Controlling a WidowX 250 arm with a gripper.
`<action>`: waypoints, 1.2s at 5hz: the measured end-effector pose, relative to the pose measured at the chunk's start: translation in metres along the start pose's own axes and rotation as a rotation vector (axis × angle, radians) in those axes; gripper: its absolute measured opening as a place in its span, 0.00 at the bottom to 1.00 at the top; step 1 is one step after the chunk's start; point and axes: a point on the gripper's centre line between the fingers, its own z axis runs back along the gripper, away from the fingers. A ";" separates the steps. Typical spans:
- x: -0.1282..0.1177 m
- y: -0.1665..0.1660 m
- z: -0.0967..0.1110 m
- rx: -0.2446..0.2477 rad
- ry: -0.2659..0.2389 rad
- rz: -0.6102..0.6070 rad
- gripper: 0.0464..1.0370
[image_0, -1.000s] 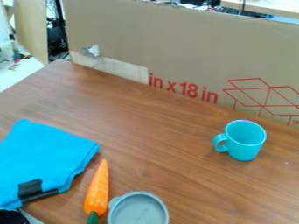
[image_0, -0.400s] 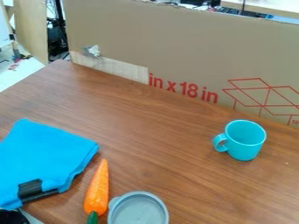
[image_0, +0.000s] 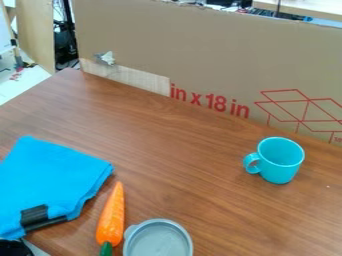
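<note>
On the worktop (image_0: 174, 160), a turquoise mug (image_0: 279, 169) is set upright at right; a carrot (image_0: 111, 215) (orange, green-ended) is seen between blue cloth (image_0: 53, 175) and grey dish (image_0: 157, 243). The tool's state cannot be told.

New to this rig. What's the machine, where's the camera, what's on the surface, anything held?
The machine is one black robot arm with a two-finger gripper. A fixed camera looks down at a slant on a wooden table. A turquoise mug stands upright on the right, handle to image left. At lower left lies a folded blue cloth with a black patch. Beside it is an orange carrot, green end toward the bottom edge, then a round grey dish, cut off by that edge. Mug, carrot and dish rest on the table, unheld. Behind stands a cardboard panel.
</note>
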 end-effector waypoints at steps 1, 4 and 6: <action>-0.003 -0.003 0.000 -0.029 0.035 0.011 0.30; 0.018 -0.032 0.038 0.033 0.048 -0.034 0.97; 0.029 -0.146 0.098 -0.041 -0.088 -0.397 0.96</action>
